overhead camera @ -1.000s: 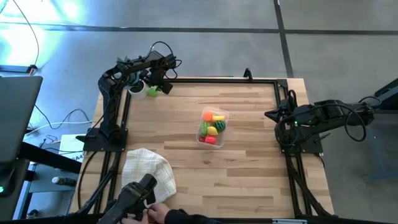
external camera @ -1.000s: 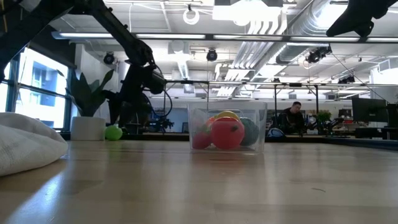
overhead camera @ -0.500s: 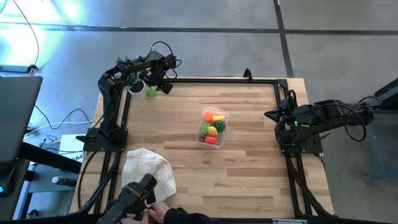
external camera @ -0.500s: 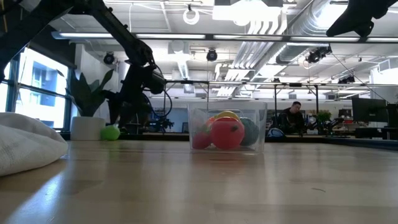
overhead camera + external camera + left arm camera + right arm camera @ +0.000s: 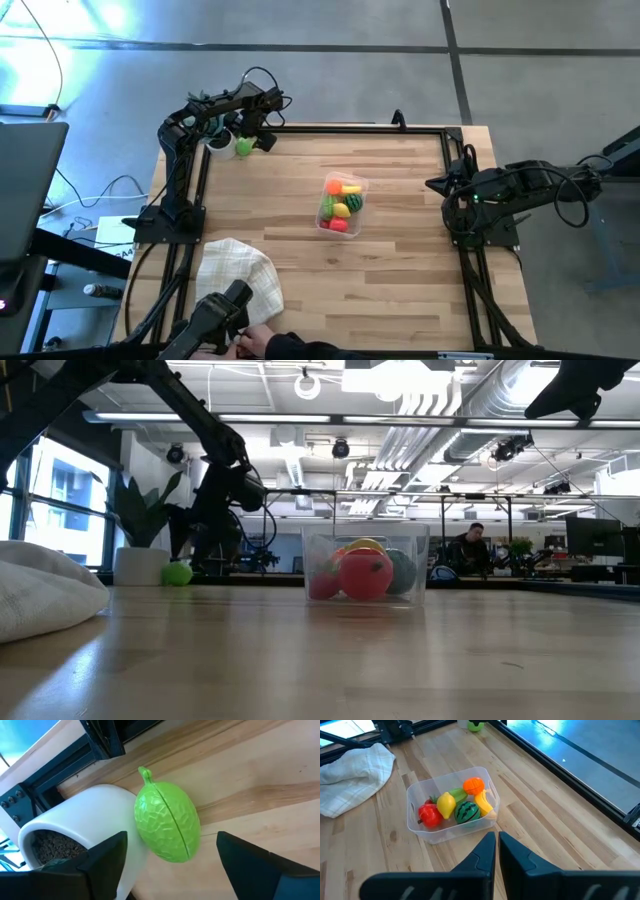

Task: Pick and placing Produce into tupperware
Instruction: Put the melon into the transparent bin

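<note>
The left gripper [image 5: 170, 865] sits at the far left corner of the wooden table [image 5: 400, 250], its jaws spread wide and released. A light green toy fruit [image 5: 167, 822] with a bumpy skin and a short stem lies on the wood just ahead of the two fingers, in line with the gap between them and touching neither. The fruit leans against a white pot [image 5: 85, 827] filled with gravel, which lies ahead of one finger. Well apart from these jaws, near the table's middle, the clear tupperware [image 5: 422, 832] holds red, yellow, orange and dark green striped produce. The right gripper [image 5: 497, 851] waits at the right edge of the table, its jaws clenched together on nothing, the tub out ahead of them. A checked cloth [image 5: 240, 268] lies crumpled near the table's front left.
</note>
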Motion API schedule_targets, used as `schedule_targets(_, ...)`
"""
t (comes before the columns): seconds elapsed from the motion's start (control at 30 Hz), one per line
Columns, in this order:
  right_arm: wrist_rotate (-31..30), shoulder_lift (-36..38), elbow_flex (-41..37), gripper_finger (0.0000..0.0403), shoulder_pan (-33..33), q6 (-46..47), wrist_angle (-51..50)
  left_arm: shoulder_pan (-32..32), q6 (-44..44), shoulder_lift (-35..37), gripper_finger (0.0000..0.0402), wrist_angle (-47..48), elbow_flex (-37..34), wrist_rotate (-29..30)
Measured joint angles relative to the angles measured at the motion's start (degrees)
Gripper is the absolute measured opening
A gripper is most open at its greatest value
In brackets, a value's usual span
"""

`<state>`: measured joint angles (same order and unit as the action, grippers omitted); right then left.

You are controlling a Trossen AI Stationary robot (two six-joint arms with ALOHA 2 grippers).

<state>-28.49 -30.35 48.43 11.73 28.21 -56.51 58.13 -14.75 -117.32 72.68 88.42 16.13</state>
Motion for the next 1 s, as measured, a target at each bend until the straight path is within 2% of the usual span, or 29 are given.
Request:
schedule_targets(0.13,0.00,0.00,0.00,0.0011,0.01,0.13,0.00,0.00,0.60,0.00,0.0305,0.08,0.00,0.38)
schedule_targets(1.0,0.00,0.00,0.01,0.0011,0.02,-0.02,0.00,0.00,3.99,-3.82,0.0299,-0.07,-0.04,-0.03)
